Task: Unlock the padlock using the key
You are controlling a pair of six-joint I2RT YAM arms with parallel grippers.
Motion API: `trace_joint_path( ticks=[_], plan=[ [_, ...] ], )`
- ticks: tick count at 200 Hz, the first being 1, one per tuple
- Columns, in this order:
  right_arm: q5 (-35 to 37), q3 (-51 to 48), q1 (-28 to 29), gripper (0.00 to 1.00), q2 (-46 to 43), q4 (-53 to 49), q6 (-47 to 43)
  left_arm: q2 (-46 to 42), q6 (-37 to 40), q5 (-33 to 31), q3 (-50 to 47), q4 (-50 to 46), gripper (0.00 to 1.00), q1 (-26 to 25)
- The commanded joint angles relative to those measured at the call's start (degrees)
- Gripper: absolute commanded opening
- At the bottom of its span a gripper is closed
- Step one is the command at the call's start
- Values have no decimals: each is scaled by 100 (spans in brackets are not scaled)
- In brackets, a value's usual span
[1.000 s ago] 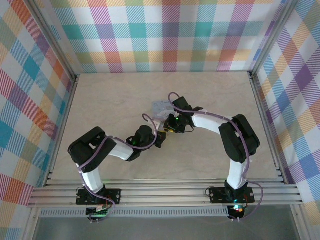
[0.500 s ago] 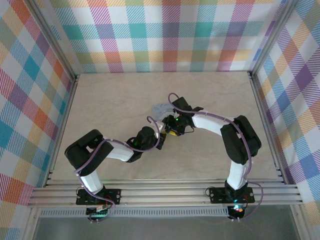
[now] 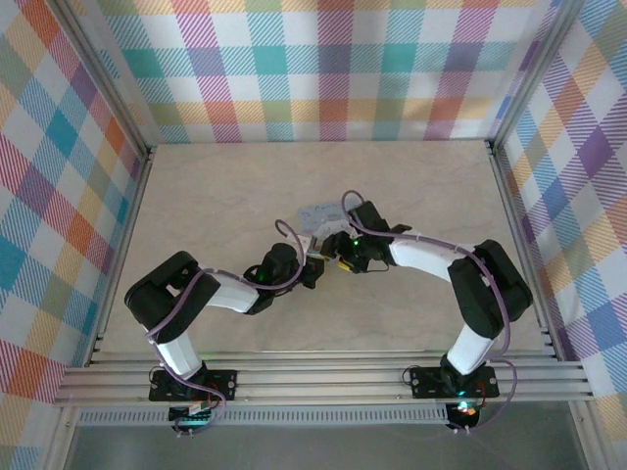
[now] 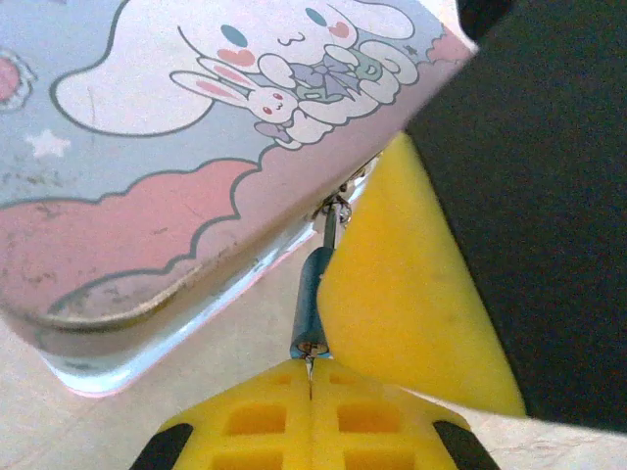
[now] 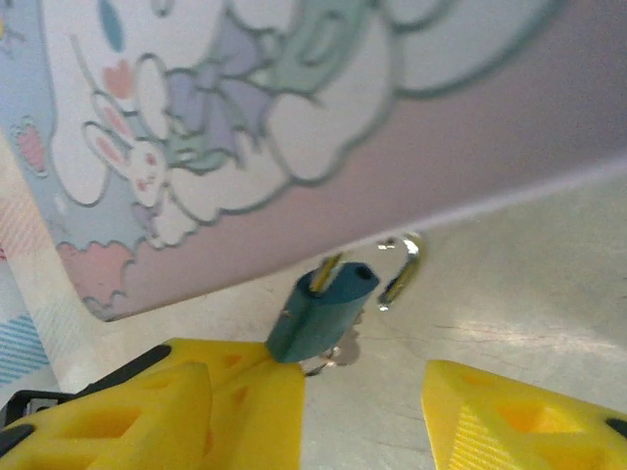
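The left gripper (image 4: 310,384) has its two yellow fingers pressed flat together, the seam between them running straight up to the foot of the padlock (image 4: 312,292). A thin silvery sliver sits in that seam right at the keyhole end; it looks to be the key (image 4: 310,364), pinched between the tips, though it is too small to be sure. The padlock hangs directly ahead of these tips, its teal body upright, its top meeting the hasp at the edge of the tin (image 4: 147,176).

The right gripper (image 5: 345,384) has its jaws wide apart. From its wrist camera the padlock (image 5: 323,311) sits in the gap, close against the yellow on the left and well clear of the finger (image 5: 519,421) on the right. The shackle (image 5: 402,266) curls up just beyond the body, under the tin (image 5: 294,117). From the left wrist, one right finger (image 4: 411,294) lies alongside the padlock, touching or nearly so.

From above, both grippers meet tip to tip, left gripper (image 3: 312,264) and right gripper (image 3: 338,258), just on the near side of the tin (image 3: 315,213) on the table (image 3: 196,196).
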Motion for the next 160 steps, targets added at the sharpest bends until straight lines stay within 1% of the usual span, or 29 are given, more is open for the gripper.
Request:
trace_joint_path(
  ticks=[1, 32, 78, 140, 160],
  plan=[
    [249, -183, 42, 59, -167, 593, 344, 117, -849, 406, -116, 709, 0, 127],
    [312, -378, 30, 59, -116, 891, 539, 391, -1498, 703, -146, 1196, 0, 260],
    [295, -663, 32, 58, -88, 1388, 818, 650, -2020, 969, -67, 1410, 0, 309],
    [269, -999, 35, 58, -145, 1883, 1169, 907, -3081, 1019, -72, 1927, 0, 326],
    [282, -1157, 32, 58, -189, 2080, 1300, 1056, -3431, 1051, -99, 2252, 0, 335]
  ],
)
